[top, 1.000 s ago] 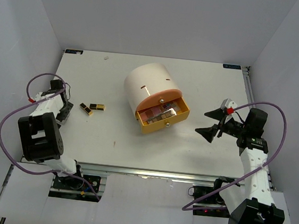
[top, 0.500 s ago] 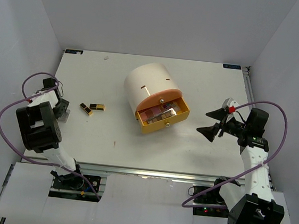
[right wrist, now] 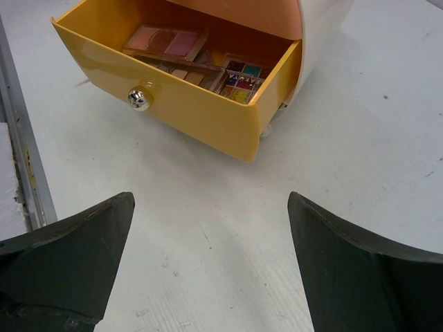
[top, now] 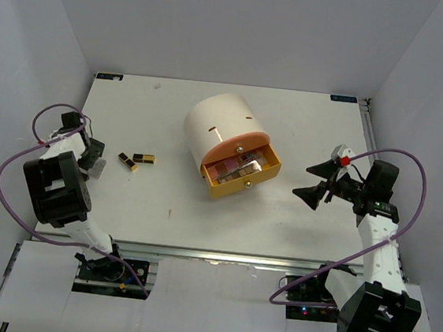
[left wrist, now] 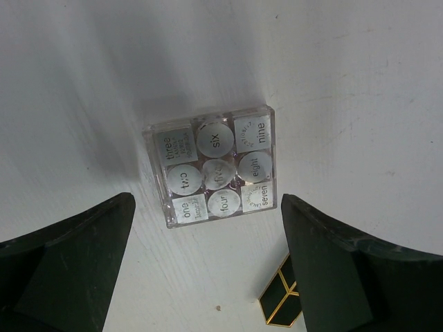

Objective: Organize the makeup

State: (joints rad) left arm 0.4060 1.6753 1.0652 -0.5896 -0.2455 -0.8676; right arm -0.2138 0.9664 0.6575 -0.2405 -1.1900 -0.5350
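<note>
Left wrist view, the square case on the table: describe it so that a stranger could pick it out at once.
From the big cream cylinder in the middle, go left past the two gold-and-black bars to the open left gripper. Below it a clear square case lies flat on the table. Unlike the dark bars, it is see-through, with nine silvery pans labelled one to nine.

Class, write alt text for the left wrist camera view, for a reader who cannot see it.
A clear square palette with nine pans labelled one to nine lies flat on the white table, between the left arm's dark jaws, which stand open and clear of it. The corner of a gold-and-black bar shows at the bottom edge.
</note>
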